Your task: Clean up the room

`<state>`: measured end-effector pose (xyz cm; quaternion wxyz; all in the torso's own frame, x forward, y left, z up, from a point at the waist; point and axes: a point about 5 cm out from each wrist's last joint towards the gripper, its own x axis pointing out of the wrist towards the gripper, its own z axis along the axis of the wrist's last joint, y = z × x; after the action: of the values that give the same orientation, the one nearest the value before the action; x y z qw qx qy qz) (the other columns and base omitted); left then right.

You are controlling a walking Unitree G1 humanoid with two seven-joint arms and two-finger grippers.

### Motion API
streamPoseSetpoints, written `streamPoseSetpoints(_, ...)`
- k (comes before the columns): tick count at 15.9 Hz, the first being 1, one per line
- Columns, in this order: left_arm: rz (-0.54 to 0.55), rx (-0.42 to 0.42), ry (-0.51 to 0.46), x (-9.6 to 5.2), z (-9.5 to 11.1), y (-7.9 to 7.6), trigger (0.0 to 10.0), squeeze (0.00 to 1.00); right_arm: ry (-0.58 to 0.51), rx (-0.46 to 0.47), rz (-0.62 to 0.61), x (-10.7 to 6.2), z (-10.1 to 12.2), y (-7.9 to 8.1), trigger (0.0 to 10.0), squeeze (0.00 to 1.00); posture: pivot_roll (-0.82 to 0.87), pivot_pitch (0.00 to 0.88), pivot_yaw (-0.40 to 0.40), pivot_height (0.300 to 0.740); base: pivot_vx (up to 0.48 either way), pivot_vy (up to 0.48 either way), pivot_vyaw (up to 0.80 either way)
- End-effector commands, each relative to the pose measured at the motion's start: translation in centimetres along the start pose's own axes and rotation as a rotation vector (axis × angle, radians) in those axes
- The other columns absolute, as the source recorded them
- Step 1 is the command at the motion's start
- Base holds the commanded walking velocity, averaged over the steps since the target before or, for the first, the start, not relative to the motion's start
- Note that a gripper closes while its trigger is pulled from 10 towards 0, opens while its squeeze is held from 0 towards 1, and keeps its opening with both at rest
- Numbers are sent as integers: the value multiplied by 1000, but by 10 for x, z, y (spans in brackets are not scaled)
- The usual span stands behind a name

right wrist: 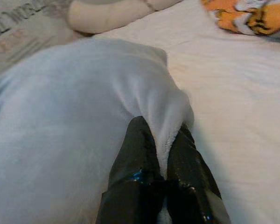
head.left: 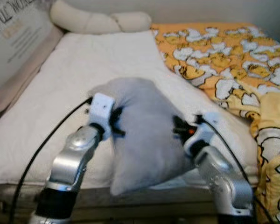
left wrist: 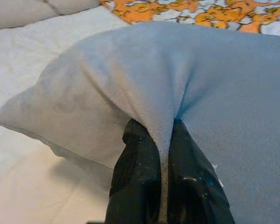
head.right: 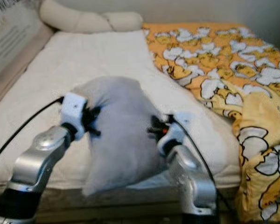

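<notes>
One grey pillow (head.left: 144, 135), pinched between left pincer (left wrist: 163, 140) and right pincer (right wrist: 163, 140), each clamped on a fabric fold, raised above the bed (head.left: 79, 70) ahead, likely for placing by the cream bolster (head.left: 98, 19) beyond.

left gripper (left wrist: 162, 140): pinching fold of grey pillow (left wrist: 186, 88), bottom centre | white sheet (left wrist: 32, 172): lower left | orange blanket (left wrist: 200, 11): top right

arms: two, rounded silver metal shells with black joint bands | wrists: white blocky housings | left tool (left wrist: 164, 140): two long black fingers, glossy, scuffed with pale specks | right tool (right wrist: 162, 142): two black fingers, shiny, bluish glint near the base | cables: black, looping from each wrist | marking: small red light at right wrist
</notes>
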<state>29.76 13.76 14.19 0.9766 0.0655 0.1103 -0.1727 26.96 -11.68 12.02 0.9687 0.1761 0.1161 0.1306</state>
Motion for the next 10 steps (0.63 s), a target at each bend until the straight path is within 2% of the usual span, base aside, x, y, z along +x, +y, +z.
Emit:
streamPoseSetpoints(1,8,7,-44,-2,10,-1,10000,0,-26,-22,-19,0,8,-5,10000,0,-46,0,19,740,0,304,0)
streamPoseSetpoints(10,31,19,-46,-7,10,4,10000,0,-7,-15,-7,3,3,-5,10000,0,-17,0,-5,740,0,317,0)
